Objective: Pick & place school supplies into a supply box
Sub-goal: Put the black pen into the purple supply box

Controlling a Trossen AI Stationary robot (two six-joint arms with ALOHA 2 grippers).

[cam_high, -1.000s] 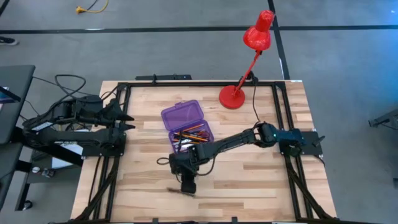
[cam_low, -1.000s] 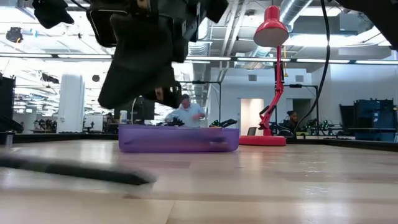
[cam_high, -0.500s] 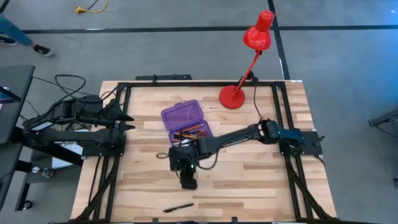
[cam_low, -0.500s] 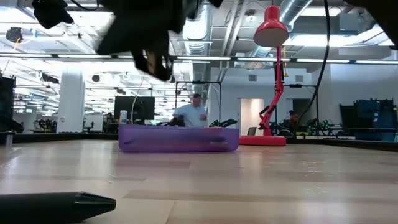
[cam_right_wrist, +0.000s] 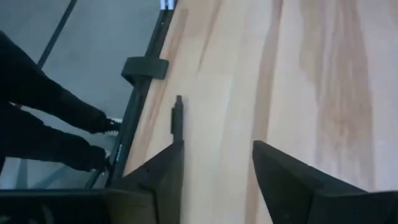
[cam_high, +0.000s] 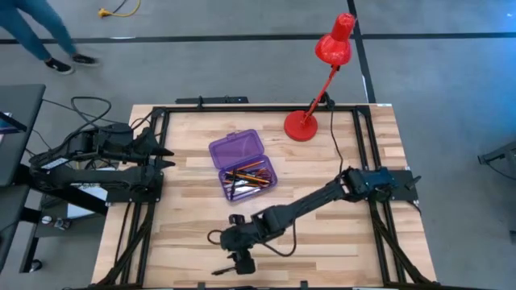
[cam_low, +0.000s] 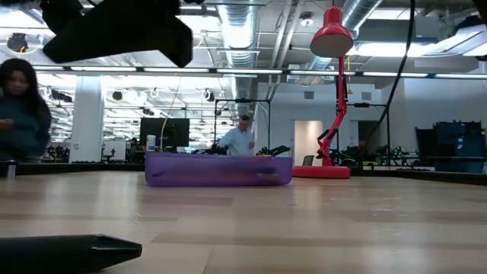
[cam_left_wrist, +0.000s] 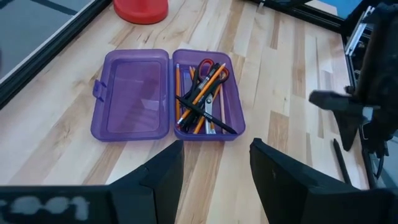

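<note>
Right gripper (cam_high: 242,264) is low over the front edge of the table (cam_high: 355,242), fingers spread apart and holding nothing; the right wrist view shows bare wood between them. One black pen (cam_high: 231,268) lies flat on the table just beside that gripper, near the front rail; the same pen shows ahead of the fingers in the right wrist view (cam_right_wrist: 176,116) and as a dark tip in the foreground of the low view (cam_low: 72,253). One purple supply box (cam_left_wrist: 166,94) sits mid-table with its lid swung fully open and lying flat beside the tray. In the tray: one pair of red-handled scissors (cam_left_wrist: 210,65), about four orange pencils (cam_left_wrist: 200,93) and two or three black pens (cam_left_wrist: 205,117), crossed over each other, so exact counts are hard to tell. Left gripper (cam_left_wrist: 214,177) waits at the left edge of the table, well away from the box, fingers apart and empty. One red desk lamp (cam_high: 321,76) stands at the back. One person (cam_low: 23,114) is visible at the left in the low view, another behind the box.
</note>
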